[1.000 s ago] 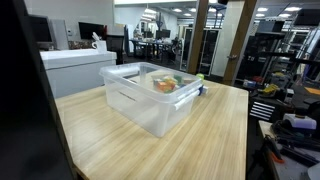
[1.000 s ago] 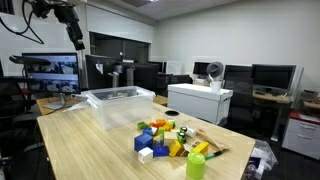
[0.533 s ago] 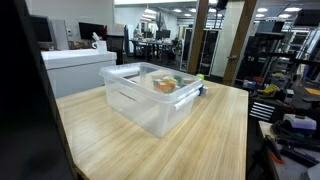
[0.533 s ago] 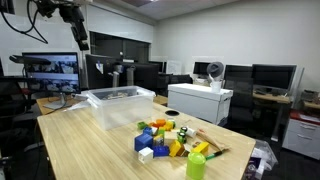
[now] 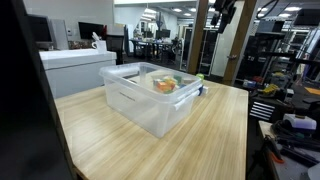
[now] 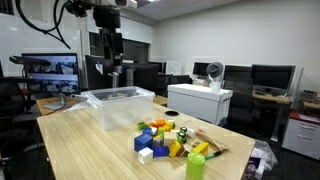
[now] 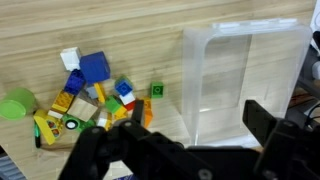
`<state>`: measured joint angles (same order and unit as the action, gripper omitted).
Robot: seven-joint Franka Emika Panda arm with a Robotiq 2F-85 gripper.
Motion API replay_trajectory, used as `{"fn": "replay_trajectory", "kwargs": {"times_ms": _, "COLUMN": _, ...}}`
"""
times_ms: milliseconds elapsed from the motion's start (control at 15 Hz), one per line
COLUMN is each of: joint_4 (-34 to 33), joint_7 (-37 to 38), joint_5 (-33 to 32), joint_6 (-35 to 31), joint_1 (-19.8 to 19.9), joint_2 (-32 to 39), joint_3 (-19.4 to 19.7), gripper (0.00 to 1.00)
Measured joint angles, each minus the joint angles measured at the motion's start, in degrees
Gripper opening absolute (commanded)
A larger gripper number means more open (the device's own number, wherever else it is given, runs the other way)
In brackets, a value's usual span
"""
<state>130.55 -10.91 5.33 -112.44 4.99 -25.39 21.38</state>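
My gripper [image 7: 196, 110] hangs open and empty, high above the wooden table [image 7: 120, 30]. In the wrist view its two dark fingers [image 7: 262, 122] frame the near edge of a clear plastic bin [image 7: 245, 75]. The bin's inside looks bare. A pile of coloured toy blocks [image 7: 90, 95] lies on the table beside the bin, with a green cup [image 7: 14, 103] at the far side of the pile. In both exterior views the gripper [image 6: 108, 48] [image 5: 222, 12] sits well above the bin [image 6: 120, 105] [image 5: 150, 100]. The block pile [image 6: 165, 138] and green cup [image 6: 197, 165] lie apart from it.
A white cabinet [image 6: 200, 100] [image 5: 75, 62] stands just beyond one table edge. Monitors and desks [image 6: 50, 75] stand behind the bin. Shelving and clutter [image 5: 290, 110] line the other side. A dark panel [image 5: 25, 100] blocks part of an exterior view.
The arm has swung from the upper corner toward the space above the bin and has come into sight at the top of the view that lacked it. The jaws stayed open.
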Motion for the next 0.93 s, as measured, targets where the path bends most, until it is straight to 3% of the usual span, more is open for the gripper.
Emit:
{"fn": "replay_trajectory", "kwargs": {"times_ms": 133, "joint_4": -2.38, "joint_7": -8.44, "joint_5": 1.89, "joint_6": 1.79, "joint_1": 0.94, "joint_2": 6.14, "joint_3": 4.96, "gripper": 1.00}}
{"fn": "replay_trajectory", "kwargs": {"times_ms": 267, "joint_4": -3.74, "joint_7": -13.96, "joint_5": 2.10, "joint_6": 2.15, "joint_1": 1.76, "joint_2": 12.25, "joint_3": 6.40, "gripper": 1.00}}
{"fn": "replay_trajectory", "kwargs": {"times_ms": 667, "joint_4": -7.00, "joint_7": -17.41, "joint_5": 0.29, "joint_6": -6.74, "joint_1": 5.31, "joint_2": 29.28, "joint_3": 2.09, "gripper": 1.00}}
{"fn": "replay_trajectory", "kwargs": {"times_ms": 933, "joint_4": -8.67, "joint_7": -17.35, "joint_5": -2.71, "joint_6": -10.64, "joint_1": 7.36, "joint_2": 35.74, "joint_3": -1.52, "gripper": 1.00}}
